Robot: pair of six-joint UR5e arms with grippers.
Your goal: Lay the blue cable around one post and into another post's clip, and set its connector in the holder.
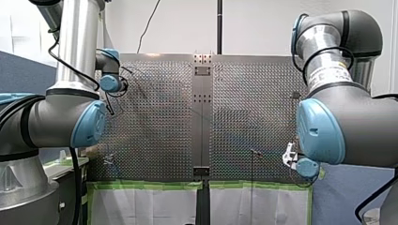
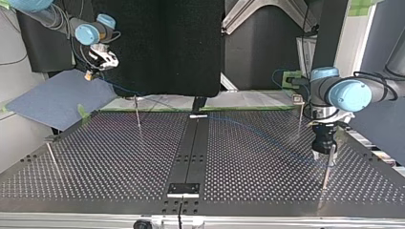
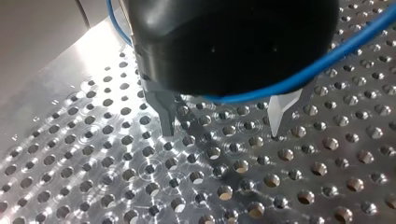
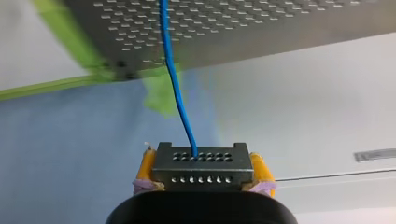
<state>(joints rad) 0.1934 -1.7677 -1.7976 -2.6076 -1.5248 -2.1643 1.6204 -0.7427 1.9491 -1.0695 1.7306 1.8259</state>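
Observation:
In the right wrist view, my right gripper (image 4: pixel 201 184) is shut with its yellow pads (image 4: pixel 147 164) on a dark, multi-hole connector (image 4: pixel 201 167). The blue cable (image 4: pixel 176 88) runs from the connector to the perforated table (image 4: pixel 261 28). In the top view this gripper (image 2: pixel 90 74) hangs off the table's far left corner. My left gripper (image 2: pixel 324 153) stands low over the table beside a thin post (image 2: pixel 327 168). Its fingers (image 3: pixel 166 116) are open, with nothing between them. The blue cable (image 3: pixel 299 77) crosses just under its body, above the fingertips.
More thin posts stand on the table at the top view's far left (image 2: pixel 137 114), near left (image 2: pixel 52 157) and far right (image 2: pixel 300 119). A dark centre strip (image 2: pixel 191 148) ends in a small bracket (image 2: pixel 183 189). A blue mat (image 2: pixel 57 98) lies beyond the far left corner.

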